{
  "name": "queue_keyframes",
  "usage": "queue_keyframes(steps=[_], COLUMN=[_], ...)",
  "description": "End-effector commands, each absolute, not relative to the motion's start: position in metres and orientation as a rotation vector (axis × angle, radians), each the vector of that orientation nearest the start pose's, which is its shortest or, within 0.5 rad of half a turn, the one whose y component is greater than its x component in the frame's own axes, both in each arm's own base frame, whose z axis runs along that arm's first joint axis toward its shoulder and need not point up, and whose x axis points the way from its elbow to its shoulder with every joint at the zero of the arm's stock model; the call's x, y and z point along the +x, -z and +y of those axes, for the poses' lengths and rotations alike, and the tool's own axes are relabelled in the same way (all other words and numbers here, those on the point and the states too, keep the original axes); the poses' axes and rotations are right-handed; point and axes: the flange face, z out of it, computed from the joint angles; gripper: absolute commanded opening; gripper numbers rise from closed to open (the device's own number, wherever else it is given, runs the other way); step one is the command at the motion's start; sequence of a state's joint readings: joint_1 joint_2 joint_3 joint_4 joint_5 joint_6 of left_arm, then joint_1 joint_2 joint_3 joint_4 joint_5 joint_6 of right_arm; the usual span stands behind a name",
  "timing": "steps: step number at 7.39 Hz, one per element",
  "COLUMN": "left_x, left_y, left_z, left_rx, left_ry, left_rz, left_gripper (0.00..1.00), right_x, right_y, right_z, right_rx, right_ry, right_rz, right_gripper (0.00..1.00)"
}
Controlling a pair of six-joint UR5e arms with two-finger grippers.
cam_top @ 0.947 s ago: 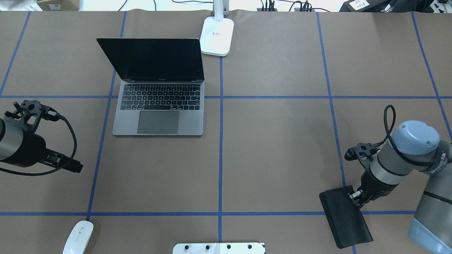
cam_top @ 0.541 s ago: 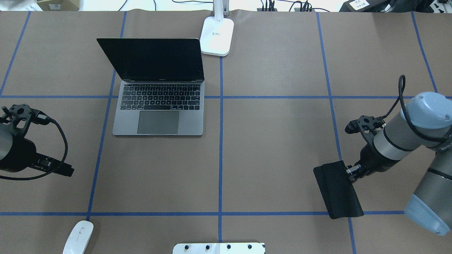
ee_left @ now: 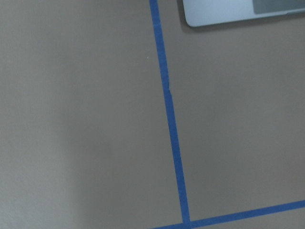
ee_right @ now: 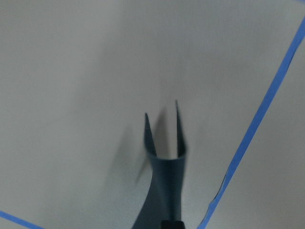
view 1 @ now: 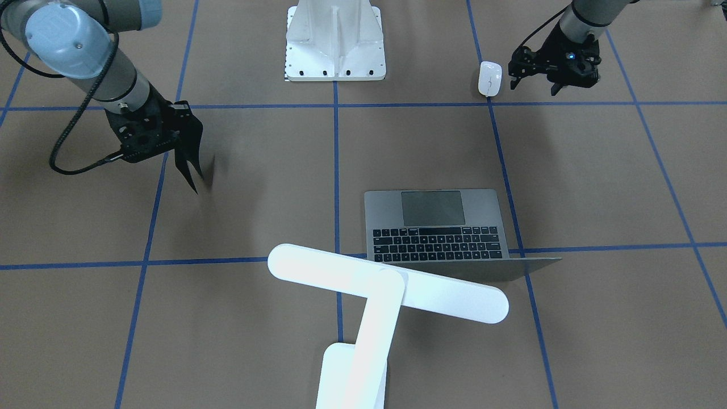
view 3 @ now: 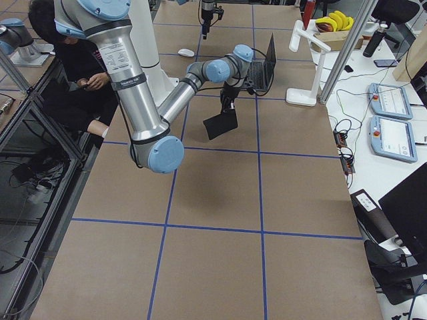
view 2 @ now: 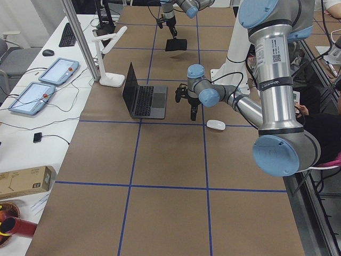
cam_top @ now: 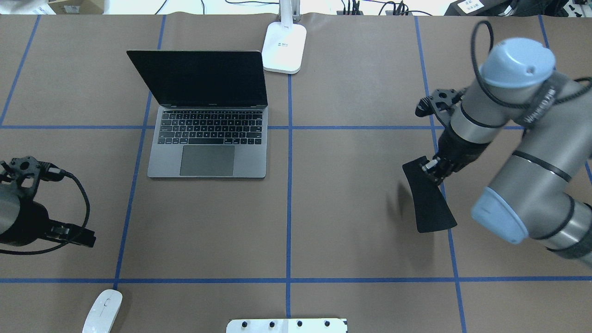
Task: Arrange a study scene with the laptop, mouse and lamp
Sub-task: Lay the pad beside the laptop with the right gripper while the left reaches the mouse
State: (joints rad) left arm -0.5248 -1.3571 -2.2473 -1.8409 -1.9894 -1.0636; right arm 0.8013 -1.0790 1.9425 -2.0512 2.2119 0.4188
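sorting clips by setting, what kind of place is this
Probably a robotics lab: a left arm and right arm reach over a paper-covered table marked with a blue tape grid, and control tablets sit on a side bench.

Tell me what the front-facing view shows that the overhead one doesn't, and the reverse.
Front-facing only: the long bar head and slim arm of the lamp, and more of the body of the white pedestal. Overhead only: the dark screen of the laptop; of the lamp it catches just the base, of the pedestal just an edge. Both: the laptop's keyboard, the mouse, the left gripper, and the right gripper shut on the black pad, which hangs from it.
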Motion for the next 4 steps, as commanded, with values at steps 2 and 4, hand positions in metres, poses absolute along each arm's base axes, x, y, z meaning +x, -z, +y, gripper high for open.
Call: queue_keyframes(steps=[2, 4], left_x=[0.324, 0.329], left_y=[-0.402, -0.409], left_z=[-0.247, -0.236], left_rx=[-0.029, -0.047], left_ry=[-0.124, -0.143], left_rz=[0.834, 0.815], left_gripper=[1.00, 1.00], right_x=[-0.355, -0.333], right_y=[-0.207, -0.166], right_z=[-0.521, -0.567], right_rx=[-0.013, -0.010], right_ry=[0.429, 0.372], right_rz=[-0.740, -0.806], right_gripper=[0.12, 0.12])
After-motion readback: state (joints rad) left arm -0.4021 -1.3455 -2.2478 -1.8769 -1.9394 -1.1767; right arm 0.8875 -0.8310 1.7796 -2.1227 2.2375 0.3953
